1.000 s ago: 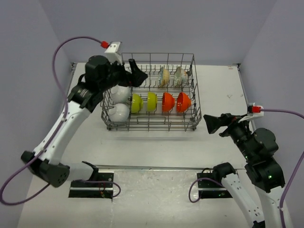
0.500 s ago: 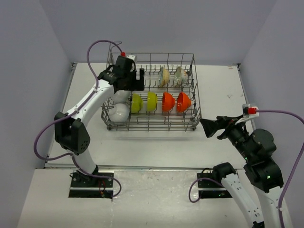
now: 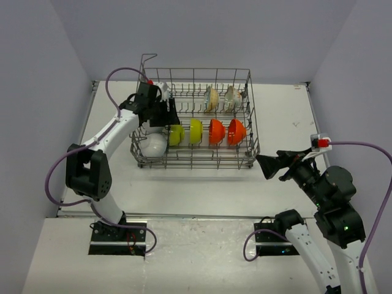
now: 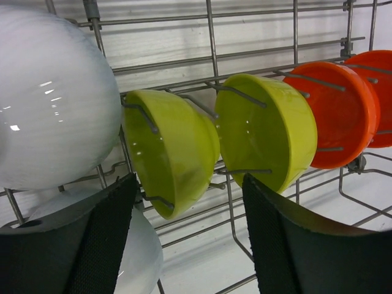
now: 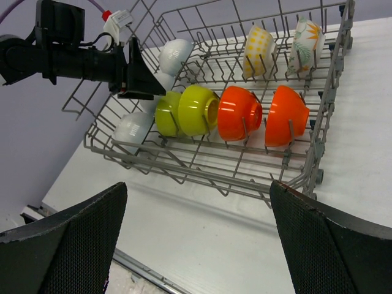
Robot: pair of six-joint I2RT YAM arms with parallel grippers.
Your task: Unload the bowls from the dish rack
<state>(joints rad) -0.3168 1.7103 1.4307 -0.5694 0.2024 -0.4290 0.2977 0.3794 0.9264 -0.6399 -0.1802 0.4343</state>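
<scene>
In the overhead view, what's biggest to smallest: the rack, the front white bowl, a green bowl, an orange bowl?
Dish rack
White bowl
Then yellow-green bowl and orange bowl, which look alike, so unranked.

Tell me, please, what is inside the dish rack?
Inside the dish rack: two yellow-green bowls, two orange bowls, two patterned bowls and white bowls. The left gripper covers part of the white ones, hiding their count.

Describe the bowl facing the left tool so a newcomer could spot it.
Look in the grey wire dish rack mid-table, along its middle row. It is the yellow-green bowl at the left end, next to the white bowls; its twin sits beside the orange bowls.
</scene>
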